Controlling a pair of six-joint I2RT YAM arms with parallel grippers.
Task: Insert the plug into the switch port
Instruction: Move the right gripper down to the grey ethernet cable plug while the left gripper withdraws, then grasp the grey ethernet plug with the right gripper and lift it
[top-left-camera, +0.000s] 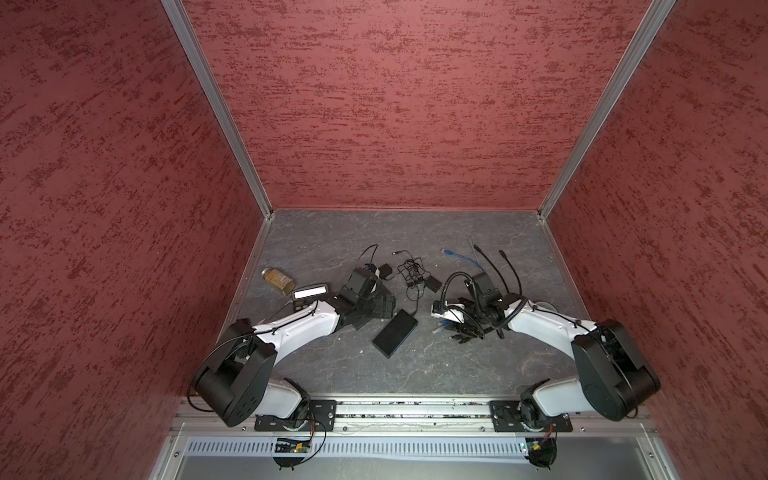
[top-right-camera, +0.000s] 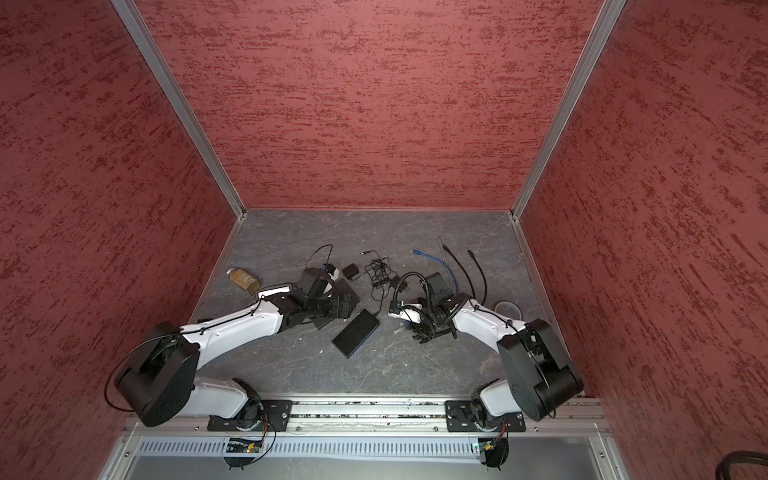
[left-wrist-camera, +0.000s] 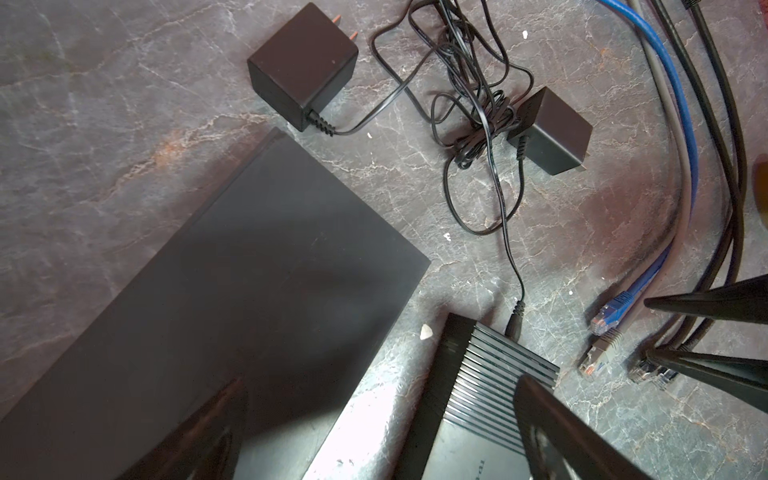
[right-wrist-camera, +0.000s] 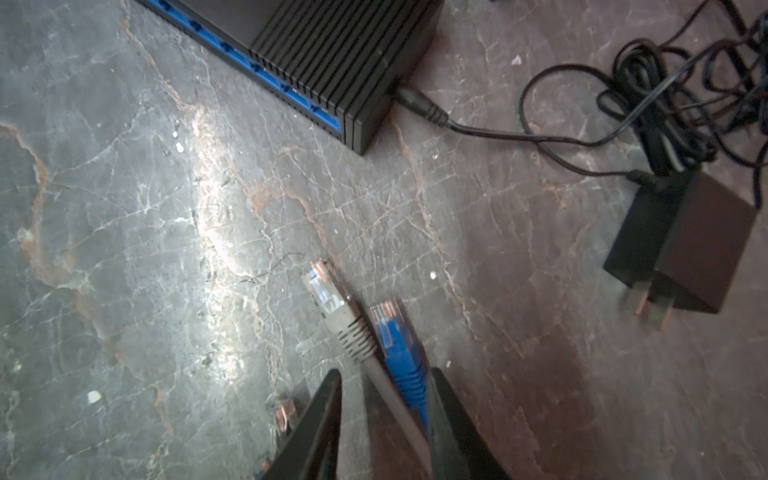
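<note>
Top views: both arms reach in over a grey desk (top-left-camera: 457, 365) strewn with cables and boxes.
Jar (top-left-camera: 277, 280): far left, lying on its side, filled with something tan, well apart from the work.
Left gripper (left-wrist-camera: 376, 386): jaws wide open and empty, one over a flat black box (left-wrist-camera: 216, 291), the other over the switch.
Switch (top-left-camera: 394, 333): between the arms, flat on the desk, power lead already in its end. Its blue port face (right-wrist-camera: 257, 70) looks toward the right arm.
Plugs: grey plug (right-wrist-camera: 322, 286) and blue plug (right-wrist-camera: 386, 320) lie side by side, touching, near the switch but apart from it, tips aimed roughly at the ports.
Right gripper (right-wrist-camera: 384, 374): jaws partly closed astride both cables just behind the boots. Desk shows between one jaw and the grey cable, so I cannot tell if anything is pinched.
Step in hand: taking up a plug, by my reading.
Doing it well: isolate one cable and grip at the boot so the plug cannot swivel. Keep the latch clear, and let the left jaws brace the switch against sliding.
Round tub (top-right-camera: 496, 308): far right, beside the right arm; contents cannot be made out.
</note>
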